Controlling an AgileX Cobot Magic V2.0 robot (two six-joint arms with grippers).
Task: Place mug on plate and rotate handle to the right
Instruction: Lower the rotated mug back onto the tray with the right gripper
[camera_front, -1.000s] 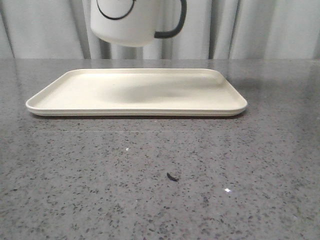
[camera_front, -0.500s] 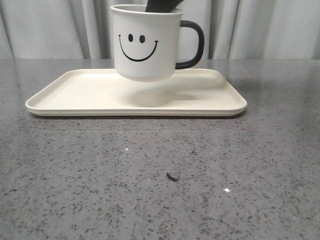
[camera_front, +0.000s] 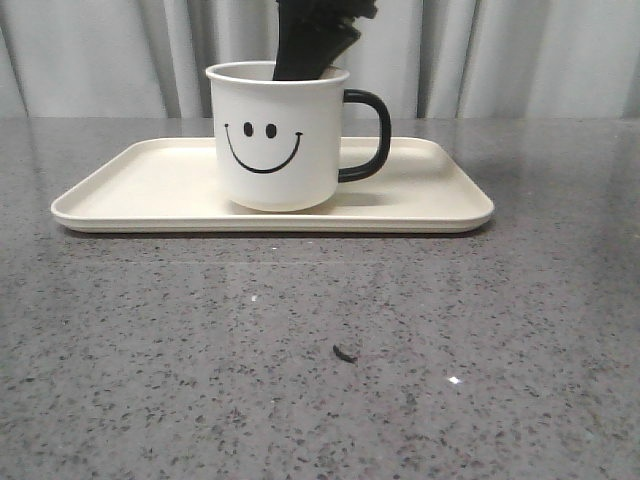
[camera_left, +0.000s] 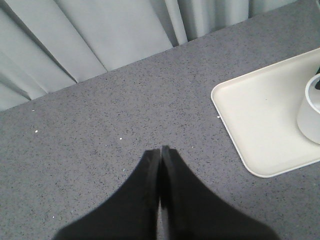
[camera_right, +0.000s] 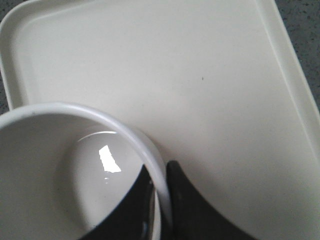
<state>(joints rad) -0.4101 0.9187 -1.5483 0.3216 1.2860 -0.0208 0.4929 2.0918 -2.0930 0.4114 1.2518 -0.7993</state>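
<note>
The white mug (camera_front: 275, 140) with its black smiley face stands upright on the cream plate (camera_front: 130, 190), a little left of the plate's middle. Its black handle (camera_front: 378, 135) points to the right. My right gripper (camera_front: 305, 50) comes down from above and is shut on the mug's rim, one finger inside and one outside. In the right wrist view the mug (camera_right: 50, 165) rim sits pinched in the right gripper (camera_right: 159, 171) over the plate (camera_right: 200, 75). My left gripper (camera_left: 161, 150) is shut on nothing above bare table, off one end of the plate (camera_left: 255, 115).
A grey speckled table (camera_front: 500, 330) stretches in front of the plate, with a small dark speck (camera_front: 345, 353) on it. Pale curtains (camera_front: 520, 60) hang behind the table's far edge.
The mug has come down from above the plate, held in my right gripper, and now rests on it, shifted slightly left. The handle still points right.
</note>
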